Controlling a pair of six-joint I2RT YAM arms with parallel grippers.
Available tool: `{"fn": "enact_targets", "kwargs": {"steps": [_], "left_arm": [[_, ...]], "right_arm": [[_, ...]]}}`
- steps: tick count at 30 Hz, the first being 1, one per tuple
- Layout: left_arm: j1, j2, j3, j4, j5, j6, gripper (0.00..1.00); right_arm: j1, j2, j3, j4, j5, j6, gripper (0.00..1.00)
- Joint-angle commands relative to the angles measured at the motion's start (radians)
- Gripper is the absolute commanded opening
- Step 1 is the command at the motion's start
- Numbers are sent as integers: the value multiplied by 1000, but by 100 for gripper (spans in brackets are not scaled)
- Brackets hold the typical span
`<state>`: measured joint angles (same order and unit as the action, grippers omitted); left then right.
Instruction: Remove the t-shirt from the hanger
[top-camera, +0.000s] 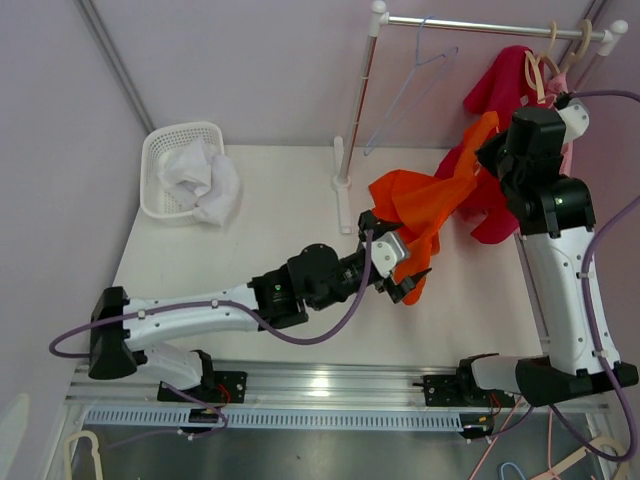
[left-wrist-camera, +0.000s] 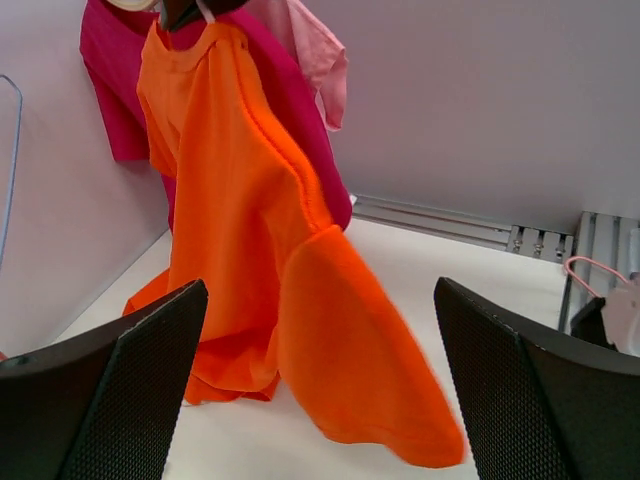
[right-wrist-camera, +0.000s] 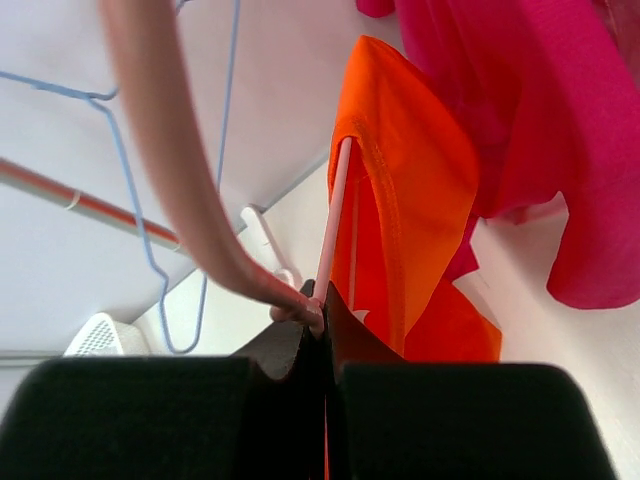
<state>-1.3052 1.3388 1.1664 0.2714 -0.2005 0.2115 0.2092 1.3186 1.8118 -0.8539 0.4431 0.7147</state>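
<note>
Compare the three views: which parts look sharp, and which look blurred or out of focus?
Top external: even light, soft shadows, the orange t-shirt sharp. Left wrist: the shirt's lower hem smeared, the black mesh fingers sharper. Right wrist: the pink plastic hanger near the lens out of focus.

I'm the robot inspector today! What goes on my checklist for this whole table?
Surface: white table, mostly bare.
Job's things: orange t-shirt hanging from its pink hanger.
Clutter: white basket holding white cloth; blue wire hanger and magenta shirt on the rack.
Hands: left hand open at the t-shirt's lower part; right hand shut on the pink hanger.
Cables: purple cable loops along the left arm; another purple cable runs beside the right arm.
Surroundings: pale lilac walls.
</note>
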Motion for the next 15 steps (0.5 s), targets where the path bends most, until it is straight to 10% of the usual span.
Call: {"fn": "enact_targets", "kwargs": {"steps": [1,7,15], "left_arm": [[-3,78,67,78,-43,31,99],[-3,201,186,-30,-108,20,3],[-73,-18,-61,89,24,38,1]], "right_arm": [[21,-50,23,10,-4,37,0],[29,-56,24,-2,-18,45,0],[-14,98,182,-88,10,-40,0]]}}
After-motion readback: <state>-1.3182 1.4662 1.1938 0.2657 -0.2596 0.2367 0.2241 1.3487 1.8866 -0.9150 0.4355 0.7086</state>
